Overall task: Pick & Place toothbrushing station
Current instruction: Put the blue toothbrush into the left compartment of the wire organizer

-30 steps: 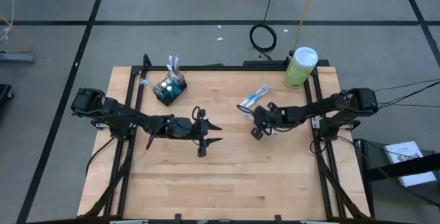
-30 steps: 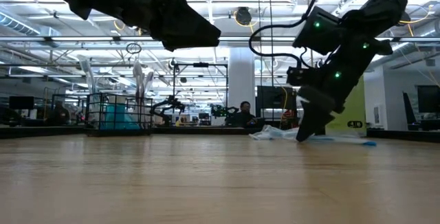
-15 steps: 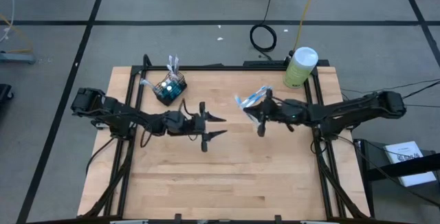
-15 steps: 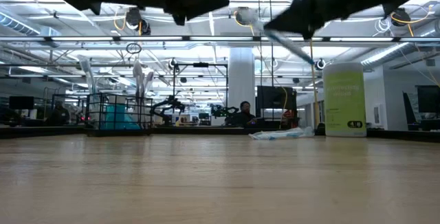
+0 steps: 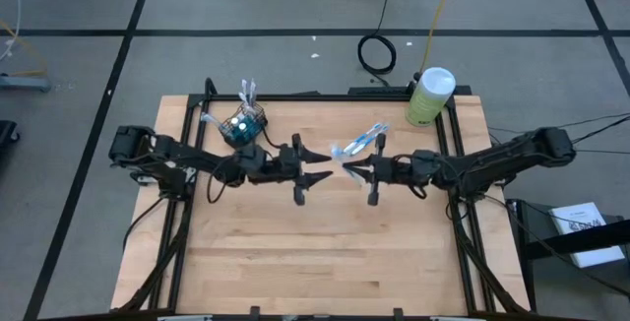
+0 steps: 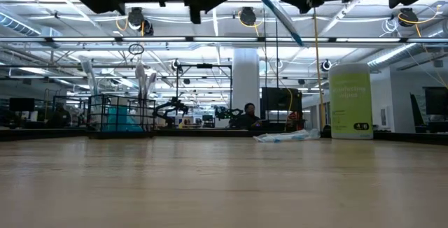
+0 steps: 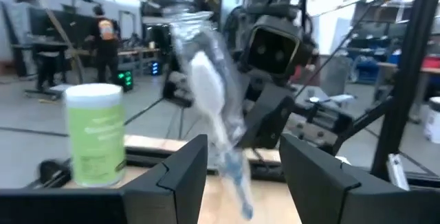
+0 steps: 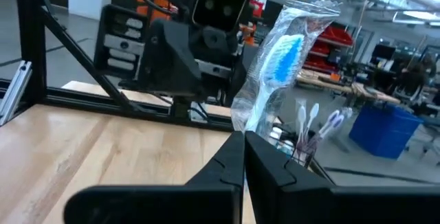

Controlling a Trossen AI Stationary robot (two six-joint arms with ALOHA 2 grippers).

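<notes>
My right gripper (image 5: 346, 169) is shut on a blue-and-white toothbrush in a clear wrapper (image 8: 275, 66), high above the table's middle; the toothbrush also shows in the low view (image 6: 278, 15). My left gripper (image 5: 323, 164) faces it, open. Its fingertips stop just short of the toothbrush, and I see no touch. The dark wire-mesh cup holder (image 5: 243, 125), with a few toothbrushes upright in it, stands at the far left. More wrapped toothbrushes (image 5: 367, 140) lie on the table in a pile. My right gripper pinches the wrapped toothbrush (image 8: 249, 124) partway along its handle between its two shut fingers. The fingers are level and come from the table's right. The toothbrush is lifted clear of the table and sticks out past the fingertips at a slant (image 6: 283, 25).
A pale green canister with a white lid (image 5: 430, 95) stands at the far right corner. Bare wood table (image 5: 325, 252) lies toward the near edge. A black frame (image 5: 295, 96) borders the far edge. A person (image 6: 248, 114) shows in the room behind.
My right gripper has risen from the toothbrush pile, tipped from pointing down to level, and gone toward the table's left with one wrapped toothbrush, now lifted clear. My left gripper has gone up, right and toward the far edge, meeting it.
</notes>
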